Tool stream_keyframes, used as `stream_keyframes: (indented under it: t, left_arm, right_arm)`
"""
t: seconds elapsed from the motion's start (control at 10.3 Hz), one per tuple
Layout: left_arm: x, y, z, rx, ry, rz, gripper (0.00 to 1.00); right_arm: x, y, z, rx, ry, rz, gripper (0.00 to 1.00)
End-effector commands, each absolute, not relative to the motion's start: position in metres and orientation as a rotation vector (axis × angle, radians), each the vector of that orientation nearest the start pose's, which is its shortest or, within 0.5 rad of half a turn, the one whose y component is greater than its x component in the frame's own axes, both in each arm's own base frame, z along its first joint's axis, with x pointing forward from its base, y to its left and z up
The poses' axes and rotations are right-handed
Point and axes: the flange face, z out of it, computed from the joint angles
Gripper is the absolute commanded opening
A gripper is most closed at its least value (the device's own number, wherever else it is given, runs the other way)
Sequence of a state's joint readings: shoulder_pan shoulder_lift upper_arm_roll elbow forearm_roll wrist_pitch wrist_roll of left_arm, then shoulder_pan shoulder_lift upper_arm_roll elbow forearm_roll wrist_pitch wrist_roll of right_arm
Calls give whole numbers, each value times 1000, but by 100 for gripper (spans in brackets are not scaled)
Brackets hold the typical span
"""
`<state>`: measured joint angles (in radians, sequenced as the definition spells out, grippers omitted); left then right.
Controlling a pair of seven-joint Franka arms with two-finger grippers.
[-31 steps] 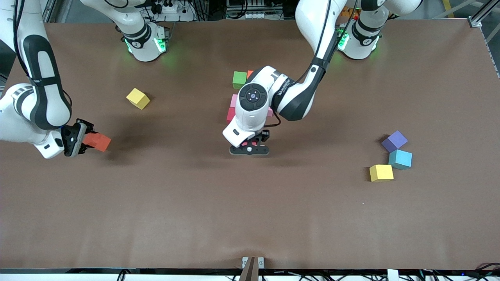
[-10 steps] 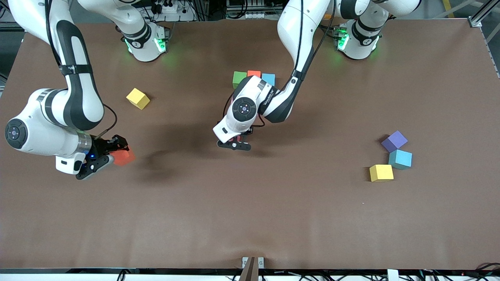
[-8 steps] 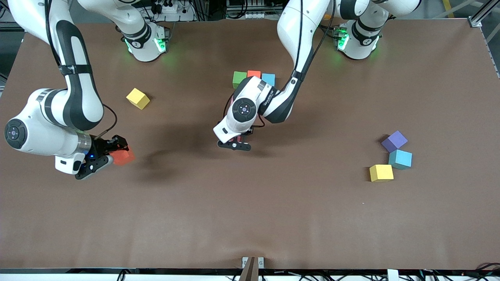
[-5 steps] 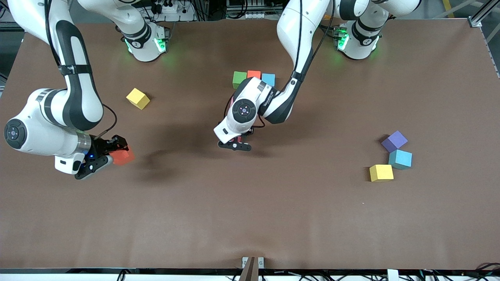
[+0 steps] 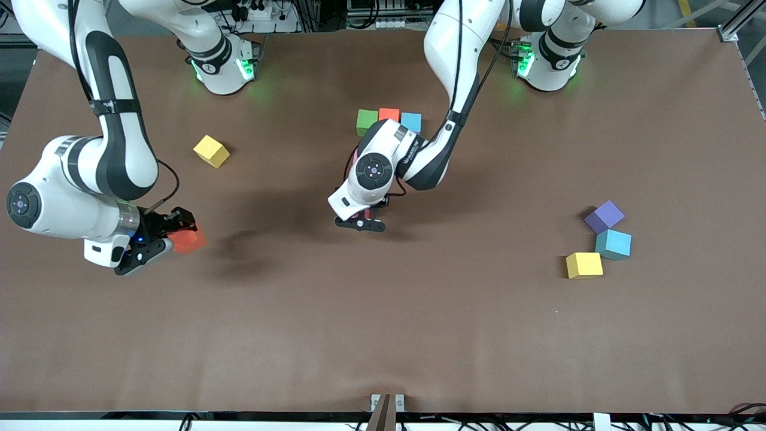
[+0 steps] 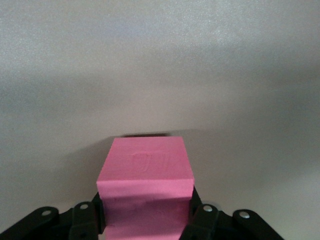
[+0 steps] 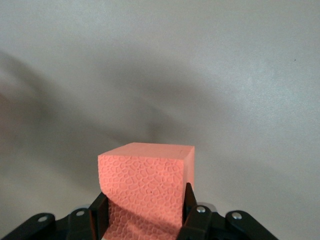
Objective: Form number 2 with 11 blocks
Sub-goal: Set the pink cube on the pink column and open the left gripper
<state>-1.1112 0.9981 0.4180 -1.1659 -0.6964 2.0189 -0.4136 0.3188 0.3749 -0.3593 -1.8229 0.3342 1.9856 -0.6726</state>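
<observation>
**Both arms carrying a block; top row of three laid**

Front view, upper centre: three blocks sit in a row, touching side by side: green block (image 5: 366, 121), orange block (image 5: 389, 113), light blue block (image 5: 412, 121). This is the only part of the number 2 that shows plainly. The left arm's wrist covers the table just below the row in the frame; a sliver of pink shows at its edge, too little to say what lies there.

Left gripper (image 5: 361, 218): centre of the frame, below the row, over bare table. Fingers clamped on a pink block (image 6: 145, 175), one finger on each side face as seen in the left wrist view. In the front view the block is almost wholly hidden under the wrist. Whether it touches the table cannot be told.

Right gripper (image 5: 160, 235): lower left part of the frame, at the right arm's end of the table. Fingers closed on a red-orange block (image 5: 187, 240); the right wrist view shows the same block (image 7: 146, 192) pinched between the two fingers, tilted, with bare table beneath.

Loose blocks:
- Yellow block (image 5: 211, 151), upper left of the frame, turned at an angle, alone.
- Cluster at the right of the frame: purple block (image 5: 604, 216), teal-blue block (image 5: 613, 243) just below it, second yellow block (image 5: 584, 265) below that and a little toward the centre. The three lie close together, seemingly in contact.
</observation>
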Motion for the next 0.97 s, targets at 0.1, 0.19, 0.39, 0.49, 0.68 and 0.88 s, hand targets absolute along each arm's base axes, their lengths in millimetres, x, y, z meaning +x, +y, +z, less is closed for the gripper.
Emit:
stream_keyframes:
  t: [0.1, 0.19, 0.39, 0.49, 0.68, 0.88]
  left_arm:
    - [489, -586, 208, -3323, 222, 332, 100]
    - [488, -585, 208, -3319, 223, 341, 100]
    - [483, -587, 213, -3293, 248, 354, 100]
    - [496, -573, 230, -3268, 223, 350, 100]
    - [521, -546, 301, -3278, 174, 296, 100]
    - [553, -494, 353, -3249, 62, 288, 100]
  right_arm:
    - [619, 9, 332, -2835, -663, 163, 3]
    - [619, 9, 332, -2835, -663, 163, 3]
    - [619, 9, 331, -2835, -663, 165, 3]
    - [619, 9, 332, -2835, -663, 163, 3]
    - [619, 13, 334, -2832, -670, 164, 3]
    - [619, 39, 339, -2821, -724, 159, 3]
